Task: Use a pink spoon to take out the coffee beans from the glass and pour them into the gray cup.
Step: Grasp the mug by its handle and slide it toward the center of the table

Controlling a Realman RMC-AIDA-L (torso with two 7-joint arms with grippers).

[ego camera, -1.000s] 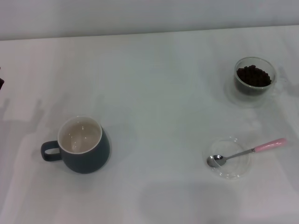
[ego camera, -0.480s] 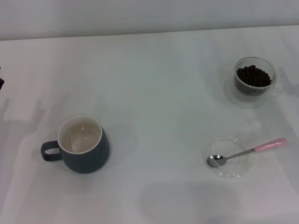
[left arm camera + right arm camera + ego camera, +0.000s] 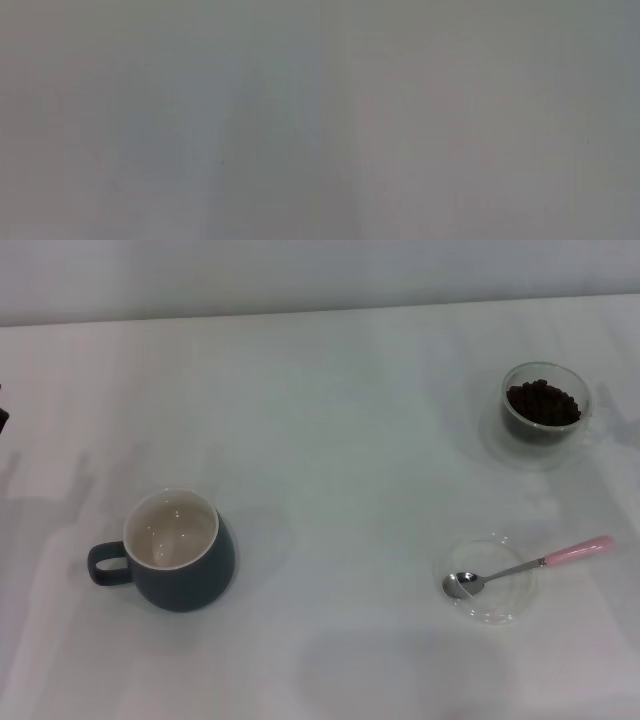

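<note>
Pink spoon [image 3: 525,567] rests on glass dish [image 3: 490,580]; no gripper visible, state unknown.

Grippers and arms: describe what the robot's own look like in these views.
Almost nothing of them shows. The head view has only a small dark sliver at its left edge, probably part of the left arm, too little to tell shape, cables or markings. No right arm appears there. Both wrist views show only blank grey, no fingers. On the table stand the gray cup, the glass and the pink spoon.
</note>
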